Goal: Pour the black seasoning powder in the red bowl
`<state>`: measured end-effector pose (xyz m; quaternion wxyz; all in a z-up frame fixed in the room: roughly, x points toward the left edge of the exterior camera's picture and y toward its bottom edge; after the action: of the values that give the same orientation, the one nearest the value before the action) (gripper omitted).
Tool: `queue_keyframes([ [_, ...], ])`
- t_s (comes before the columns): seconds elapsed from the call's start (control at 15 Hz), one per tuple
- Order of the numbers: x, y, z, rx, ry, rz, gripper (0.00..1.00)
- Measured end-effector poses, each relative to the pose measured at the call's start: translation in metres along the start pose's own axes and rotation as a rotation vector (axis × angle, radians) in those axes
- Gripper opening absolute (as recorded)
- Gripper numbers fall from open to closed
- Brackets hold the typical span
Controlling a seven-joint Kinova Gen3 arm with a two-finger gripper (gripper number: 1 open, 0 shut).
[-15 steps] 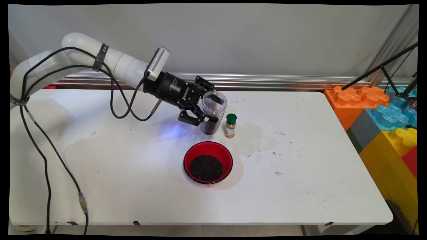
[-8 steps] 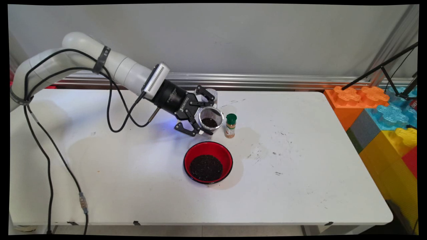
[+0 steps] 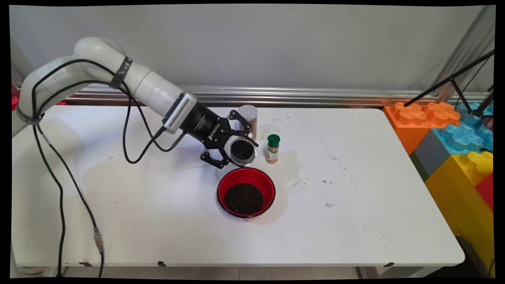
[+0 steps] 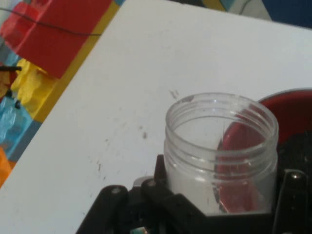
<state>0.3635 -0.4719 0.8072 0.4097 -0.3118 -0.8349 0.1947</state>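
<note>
The clear plastic jar (image 3: 242, 150) sits between the fingers of the pincer (image 3: 232, 152), which is clenched on its body. The jar is tipped over toward the camera in the main view, so its open mouth faces forward and dark grains show inside it. It hangs just above the far rim of the red bowl (image 3: 268, 185), a little to that bowl's far left. In the hand view the jar (image 4: 220, 151) rises from the pincer (image 4: 214, 209) with its threaded mouth open, and the red bowl (image 4: 292, 109) shows through and beside its clear wall.

The red bowl stands on the white table (image 3: 355, 197) and holds a heap of dark grains (image 3: 244, 198). Beyond the bowl, just to the right of the jar, stands a small spice bottle with a green cap (image 3: 272, 148), upright. Behind the jar, further from the bowl, stands a taller shaker with a pale perforated lid (image 3: 248, 118).

The arm (image 3: 130, 79) reaches in from the upper left and slopes down to the right toward the bowl, its black cables (image 3: 59, 189) hanging. Off the table's right end, well apart from the bowl, are large coloured building blocks (image 3: 453, 134).
</note>
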Motion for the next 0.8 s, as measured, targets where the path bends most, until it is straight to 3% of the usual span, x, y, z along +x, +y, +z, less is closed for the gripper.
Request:
queue_keyframes([
  [0.27, 0.0006, 0.0004, 0.0008, -0.027, -0.033, 0.117, 0.0],
  [0.8, 0.0035, -0.0067, 0.0003, -0.031, -0.122, 0.296, 0.0],
])
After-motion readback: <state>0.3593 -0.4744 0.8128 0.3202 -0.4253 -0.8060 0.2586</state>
